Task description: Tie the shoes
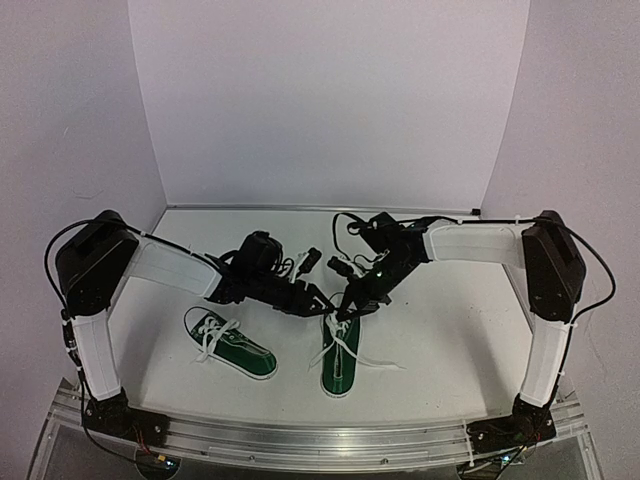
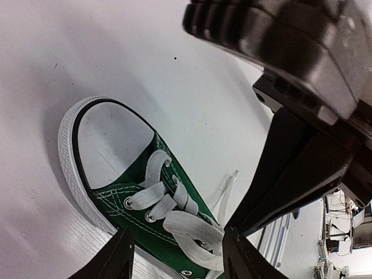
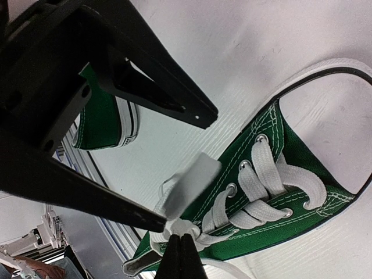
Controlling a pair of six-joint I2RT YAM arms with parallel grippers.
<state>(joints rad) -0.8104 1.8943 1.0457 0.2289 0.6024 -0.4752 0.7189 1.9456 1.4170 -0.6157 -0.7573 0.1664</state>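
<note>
We are pinching a white lace (image 3: 195, 180) with our right hand (image 3: 179, 244) closed over the green shoe (image 1: 340, 362) lying on the surface (image 1: 440, 340), our left hand (image 2: 177, 254) gaping just beside it, the other shoe (image 1: 232, 345) lying left of it.

you're looking at a white table (image 1: 450, 330) boxed in by a white backdrop (image 1: 330, 100) behind and on both sides. an aluminium rail (image 1: 320, 436) runs along its near edge. in the left wrist view you can spot a small dark speck (image 2: 175, 57) on the table, and blurred lab clutter (image 2: 340, 204) past its edge.
</note>
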